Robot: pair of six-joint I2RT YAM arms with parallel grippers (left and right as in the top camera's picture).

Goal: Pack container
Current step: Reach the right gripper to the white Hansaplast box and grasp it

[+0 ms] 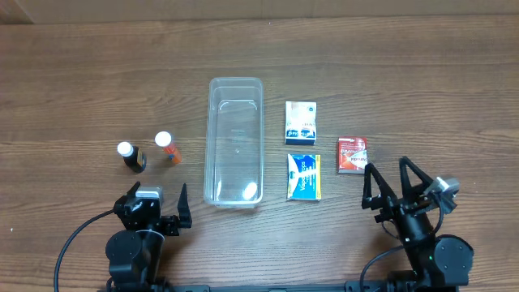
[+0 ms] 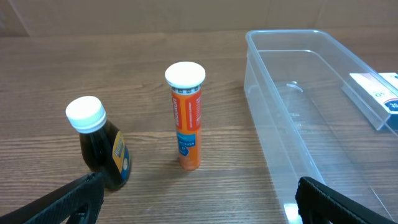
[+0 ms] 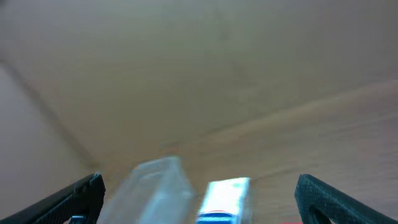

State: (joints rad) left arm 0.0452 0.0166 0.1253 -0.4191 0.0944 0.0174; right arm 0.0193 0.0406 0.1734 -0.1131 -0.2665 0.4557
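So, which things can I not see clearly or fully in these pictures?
- Right wrist view: blurred; the container and a blue box are smears cut by the bottom edge.
- Left wrist view: a white box shows only through the container wall, cut by the right edge.
- Overhead view: print on the red box, dark bottle and orange tube is too small to read.

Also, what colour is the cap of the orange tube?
White. The cap shows best in the left wrist view.

Clear container (image 1: 235, 154), orange tube (image 2: 186, 118), red box (image 1: 352, 154)
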